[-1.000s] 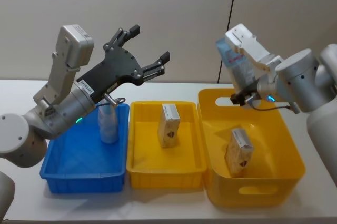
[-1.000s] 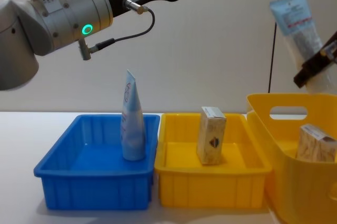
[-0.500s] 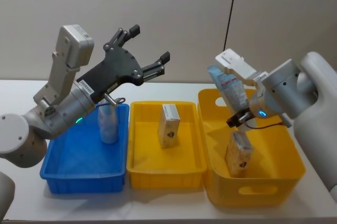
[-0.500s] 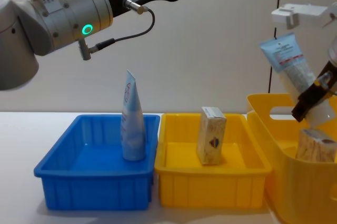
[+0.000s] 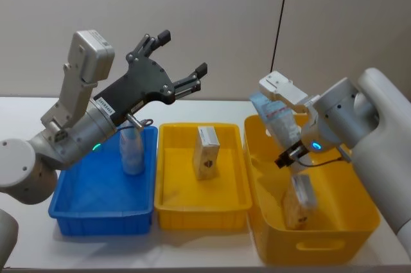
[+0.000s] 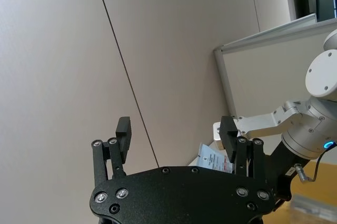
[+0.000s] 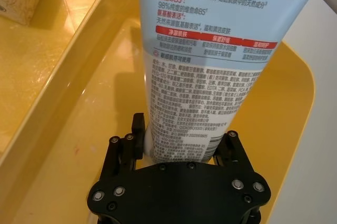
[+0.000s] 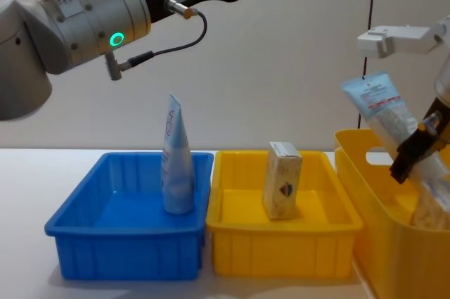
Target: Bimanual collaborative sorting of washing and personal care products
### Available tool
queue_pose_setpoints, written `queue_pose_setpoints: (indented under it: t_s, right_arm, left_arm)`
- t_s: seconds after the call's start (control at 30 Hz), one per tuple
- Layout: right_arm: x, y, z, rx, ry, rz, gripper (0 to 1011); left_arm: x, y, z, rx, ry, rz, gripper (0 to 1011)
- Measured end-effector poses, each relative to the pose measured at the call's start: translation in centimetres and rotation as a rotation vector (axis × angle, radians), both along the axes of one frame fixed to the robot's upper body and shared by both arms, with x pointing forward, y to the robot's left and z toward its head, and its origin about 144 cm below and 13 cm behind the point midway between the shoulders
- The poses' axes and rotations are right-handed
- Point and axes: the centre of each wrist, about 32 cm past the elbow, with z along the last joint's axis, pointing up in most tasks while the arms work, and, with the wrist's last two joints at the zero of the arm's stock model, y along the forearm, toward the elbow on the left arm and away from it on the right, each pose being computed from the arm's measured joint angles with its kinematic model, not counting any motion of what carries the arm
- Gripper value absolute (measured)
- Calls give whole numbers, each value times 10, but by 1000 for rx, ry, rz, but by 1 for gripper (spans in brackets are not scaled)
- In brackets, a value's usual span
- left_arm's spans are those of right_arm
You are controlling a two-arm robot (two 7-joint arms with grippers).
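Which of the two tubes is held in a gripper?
The tube over the large yellow basket, clamped in the right gripper. The other tube stands free in the blue bin.

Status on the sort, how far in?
Done: one carton in the large yellow bin. In hand: the right claw is shut on a tube, above the large yellow bin. Left claw hovers open above the blue bin. Left: that tube, plus the tube in the blue bin and the carton in the middle bin.
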Motion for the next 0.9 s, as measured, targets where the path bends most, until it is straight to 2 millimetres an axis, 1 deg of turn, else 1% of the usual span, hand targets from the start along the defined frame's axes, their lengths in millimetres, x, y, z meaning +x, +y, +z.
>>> queue_pose_setpoints:
  t_s: [0.07, 0.1, 0.17, 0.2, 0.23, 0.33, 0.37, 0.43, 0.47, 0.9]
  right_arm:
    - [0, 0, 0, -1, 2, 0, 632]
    - [0, 0, 0, -1, 3, 0, 683]
    - [1, 0, -1, -2, 5, 0, 726]
    - [1, 1, -1, -3, 7, 0, 786]
    - [1, 1, -1, -3, 8, -1, 825]
    - [1, 1, -2, -4, 11, -1, 881]
    - [1, 1, -2, -5, 12, -1, 933]
    - [1, 1, -2, -5, 13, -1, 957]
    - [1, 1, -2, -5, 14, -1, 996]
    - [2, 2, -3, -7, 19, -2, 1003]
  left_arm:
    - [0, 0, 0, 0, 0, 0, 1001]
    - [0, 0, 0, 0, 0, 0, 1001]
    - [0, 0, 0, 0, 0, 0, 1001]
    - [0, 0, 0, 0, 0, 0, 1001]
    - [0, 0, 0, 0, 0, 0, 1001]
    - [0, 0, 0, 0, 0, 0, 1001]
    - [0, 0, 0, 0, 0, 0, 1001]
    - [0, 0, 0, 0, 0, 0, 1001]
    - [0, 0, 0, 0, 0, 0, 1001]
    - [0, 0, 0, 0, 0, 0, 1001]
